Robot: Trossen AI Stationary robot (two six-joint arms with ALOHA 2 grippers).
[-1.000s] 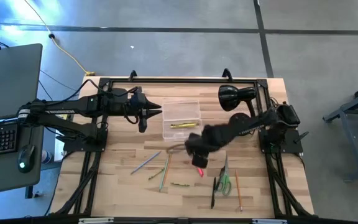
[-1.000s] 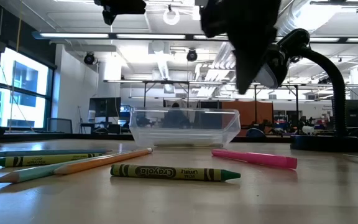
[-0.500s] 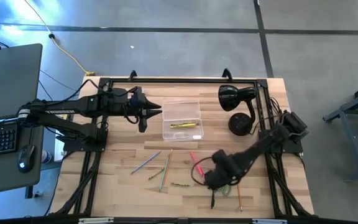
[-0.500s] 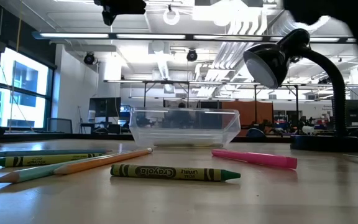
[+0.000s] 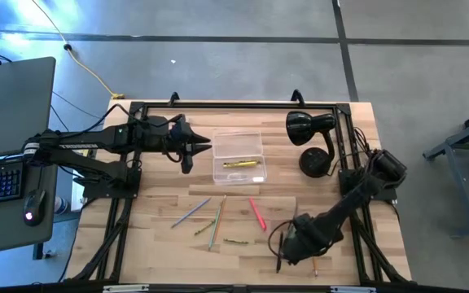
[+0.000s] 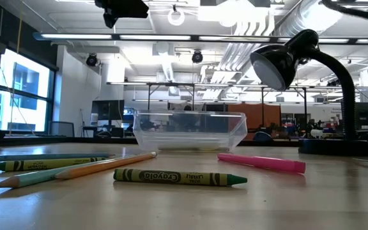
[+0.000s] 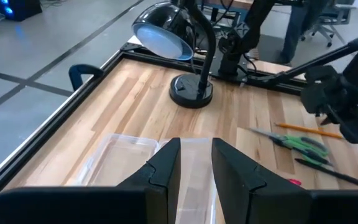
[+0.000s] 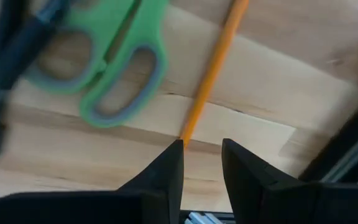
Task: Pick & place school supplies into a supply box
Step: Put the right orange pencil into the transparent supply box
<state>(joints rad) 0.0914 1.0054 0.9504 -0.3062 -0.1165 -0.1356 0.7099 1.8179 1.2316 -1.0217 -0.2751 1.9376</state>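
The clear supply box [image 5: 238, 157] stands at the table's middle with a yellow marker [image 5: 241, 163] inside. Loose school supplies lie nearer the front: a grey-blue pencil [image 5: 190, 213], a pink marker [image 5: 256, 213], a green crayon [image 6: 179, 177]. My right gripper [image 8: 202, 149] hangs open, pointing down over the near right, with an orange pencil [image 8: 213, 68], the green-handled scissors [image 8: 114, 68] and a black pen [image 8: 11, 56] just below it. The pencil's end lies by one fingertip; nothing is between the fingers. My left gripper [image 7: 196, 155] waits open, raised, left of the box.
A black desk lamp [image 5: 309, 138] stands at the far right, its base [image 7: 191, 94] to the right of the box. A black frame [image 5: 234, 104] runs around the table, and its rail [image 8: 347, 155] is close to my right gripper. A laptop [image 5: 10, 106] sits off the table's left.
My right gripper has swung from above the table's middle, by the box, toward the near right corner, sinking and rolling about its own axis. It now hangs over the scissors and orange pencil. The supplies on the table have not moved.
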